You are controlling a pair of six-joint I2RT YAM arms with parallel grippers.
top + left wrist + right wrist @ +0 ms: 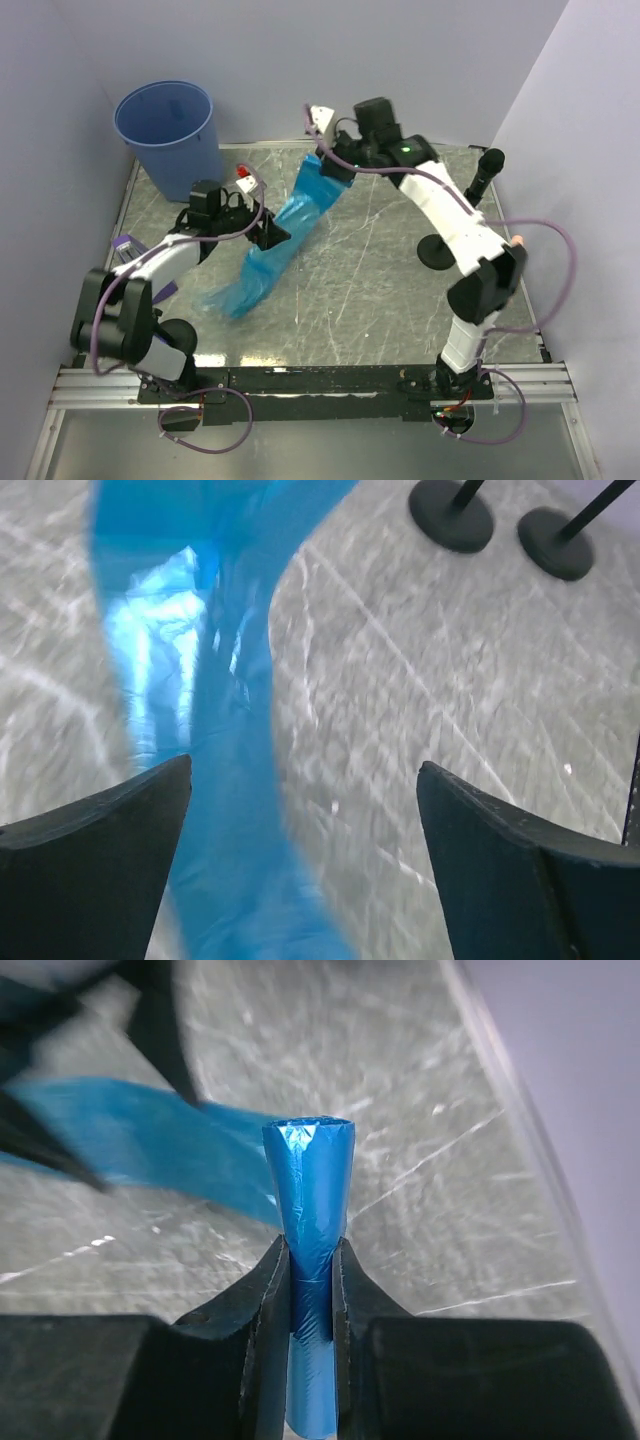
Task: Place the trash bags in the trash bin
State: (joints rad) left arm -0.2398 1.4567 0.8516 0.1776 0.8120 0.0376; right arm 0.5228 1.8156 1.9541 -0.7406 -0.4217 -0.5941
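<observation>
The bin [175, 150] stands well left of the bag [290, 222], with my left gripper [305, 770] between them, jaws spread wide and empty beside the bag's middle, my right gripper [310, 1250] pinched tight on its rolled top end, and black stands [451, 515] off to its right.

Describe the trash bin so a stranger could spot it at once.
On the grey marble-patterned table, look to the far left corner. There stands a round, tapered blue plastic bucket, wider at its rim. It is duller blue than the glossy crumpled plastic bag mid-table.
</observation>
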